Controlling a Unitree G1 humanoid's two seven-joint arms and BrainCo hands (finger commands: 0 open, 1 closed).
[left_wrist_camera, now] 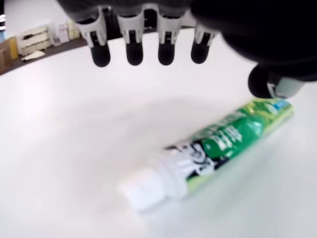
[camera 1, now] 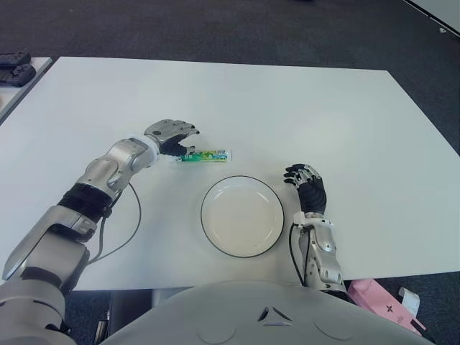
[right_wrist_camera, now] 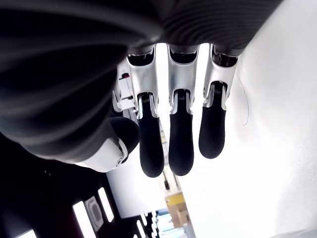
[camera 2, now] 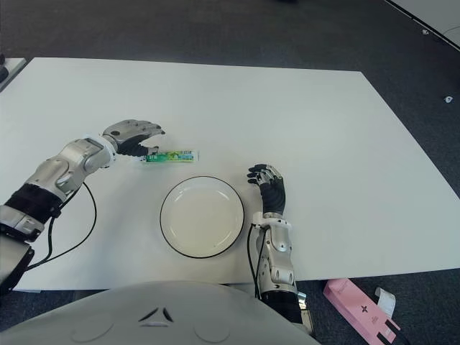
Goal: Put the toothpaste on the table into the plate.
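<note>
A white table fills my view, dark carpet beyond it. The toothpaste lies flat on the table just behind the plate, apart from its rim, cap toward my left. My left hand hovers over the cap end, fingers spread above the tube, thumb near its cap, gripping nothing. My right hand shows just right of the plate, fingers loosely curled and empty.

Head eyes overlook the table; wrist cameras sit close.
</note>
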